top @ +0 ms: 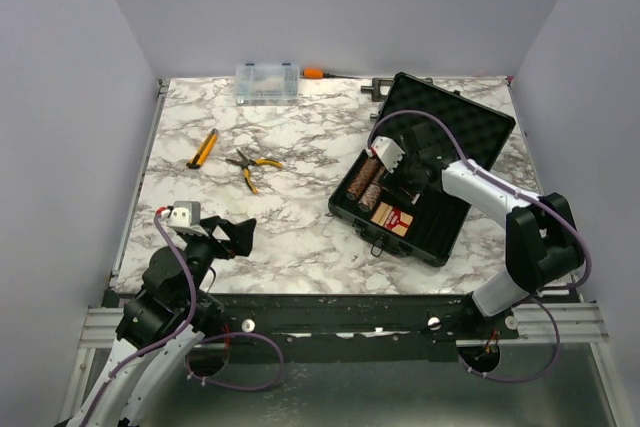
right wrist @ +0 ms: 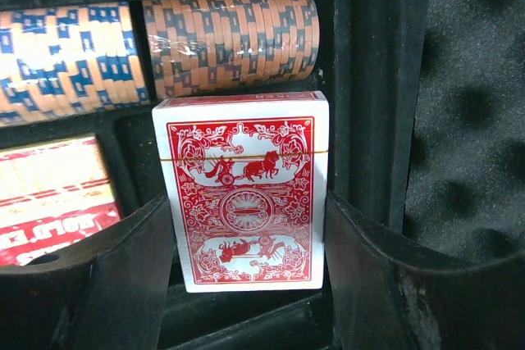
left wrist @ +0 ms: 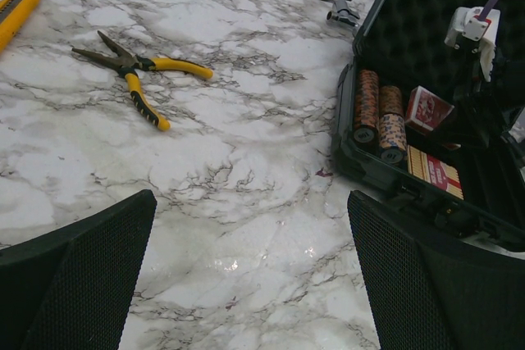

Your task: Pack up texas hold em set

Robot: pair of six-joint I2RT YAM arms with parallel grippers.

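One marble tabletop [top: 300, 237], black case [top: 460, 122], grey walls [top: 330, 7].

Open case [top: 430, 182] on right side of table [top: 300, 237]; chip rolls [top: 368, 182] in its left end, flat card deck [top: 393, 219] just before them, upright card deck [right wrist: 244, 190] between fingers of right gripper [right wrist: 246, 227], beside the rolls. Pliers [top: 250, 167] left of centre, utility knife [top: 203, 148] to their left. Organizer box [top: 267, 82] at far edge, behind both.
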